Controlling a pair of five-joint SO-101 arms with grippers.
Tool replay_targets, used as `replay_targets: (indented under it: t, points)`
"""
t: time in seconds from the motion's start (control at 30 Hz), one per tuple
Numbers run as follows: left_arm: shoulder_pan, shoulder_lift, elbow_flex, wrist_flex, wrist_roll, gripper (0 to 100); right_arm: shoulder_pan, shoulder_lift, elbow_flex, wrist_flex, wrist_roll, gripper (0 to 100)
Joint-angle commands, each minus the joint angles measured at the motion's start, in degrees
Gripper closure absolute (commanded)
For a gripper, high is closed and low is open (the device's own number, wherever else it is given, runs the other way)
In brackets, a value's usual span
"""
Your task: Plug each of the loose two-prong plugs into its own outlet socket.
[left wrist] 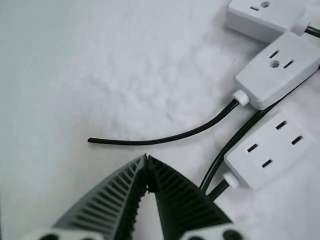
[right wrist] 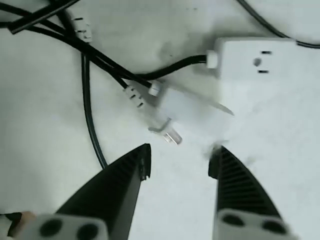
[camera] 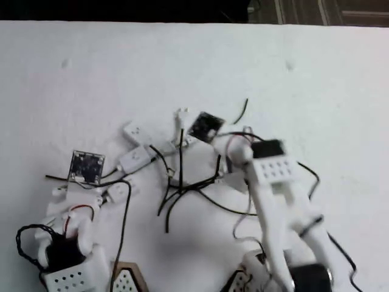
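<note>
Lying just beyond tips of spread right pincer: loose plug; left pincer clenched, empty.

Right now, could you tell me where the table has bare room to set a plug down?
The table is bare along its whole far side, beyond the outlet sockets and black cables. The middle is crowded with that tangle and a loose plug.

White sockets; black cords; white table; black ribbed jaws
</note>
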Motion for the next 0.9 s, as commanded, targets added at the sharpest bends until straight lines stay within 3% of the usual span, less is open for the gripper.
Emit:
replay_targets:
  t: [0.0, 0.3, 0.87]
  points:
    - [0.4, -0.5, -0.3, -1.1, -0.4, 98, -4.2, 6.9, -4.7, 0.0, 0.5, 80.4]
    - [0.4, -0.5, -0.2, -1.1, -0.5, 98, -3.9, 15.8, -7.5, 0.1, 0.5, 80.4]
    - [0.5, -0.5, -0.2, -1.1, -0.5, 98, -0.4, 8.0, -7.4, 8.3, 0.5, 80.4]
